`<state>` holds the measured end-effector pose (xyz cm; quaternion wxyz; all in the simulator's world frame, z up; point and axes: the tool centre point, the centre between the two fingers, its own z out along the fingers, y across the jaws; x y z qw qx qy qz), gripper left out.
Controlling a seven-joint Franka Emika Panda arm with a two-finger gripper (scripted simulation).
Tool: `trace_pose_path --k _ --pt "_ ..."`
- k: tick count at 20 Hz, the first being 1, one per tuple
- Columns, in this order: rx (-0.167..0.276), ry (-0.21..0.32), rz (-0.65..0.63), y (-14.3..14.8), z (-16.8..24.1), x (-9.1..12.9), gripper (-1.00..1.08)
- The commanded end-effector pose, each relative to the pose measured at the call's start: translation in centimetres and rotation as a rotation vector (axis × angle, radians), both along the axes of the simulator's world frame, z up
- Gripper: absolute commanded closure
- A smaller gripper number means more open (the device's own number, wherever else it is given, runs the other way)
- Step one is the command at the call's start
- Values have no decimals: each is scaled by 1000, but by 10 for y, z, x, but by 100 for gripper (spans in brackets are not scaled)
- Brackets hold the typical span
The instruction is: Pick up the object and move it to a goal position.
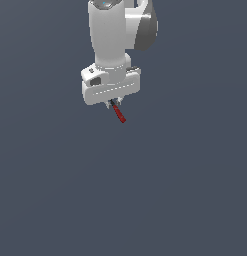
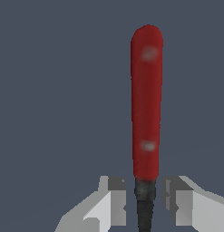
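The object (image 1: 120, 115) is a small thin tool with a red handle and a black end. In the exterior view it sticks out slantwise just under my gripper (image 1: 114, 103), towards that view's right. The wrist view shows the red handle (image 2: 146, 99) reaching away from the gripper (image 2: 143, 197). Its black shaft runs between the two grey fingers (image 2: 111, 201), which stand close on either side of it. The black tip is hidden past the frame's edge. The gripper is not shut on the black shaft.
A plain dark blue-grey surface (image 1: 145, 200) fills both views. The white arm (image 1: 112, 35) comes down from the upper edge of the exterior view. No other object shows.
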<state>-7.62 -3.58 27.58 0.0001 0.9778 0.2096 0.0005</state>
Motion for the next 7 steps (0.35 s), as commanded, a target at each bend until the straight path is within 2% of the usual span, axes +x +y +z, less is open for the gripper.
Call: trace_pose_path --k 1,7 --pt "0 1 0 -1 8 -5 108" --pt "0 1 0 -1 16 -8 108"
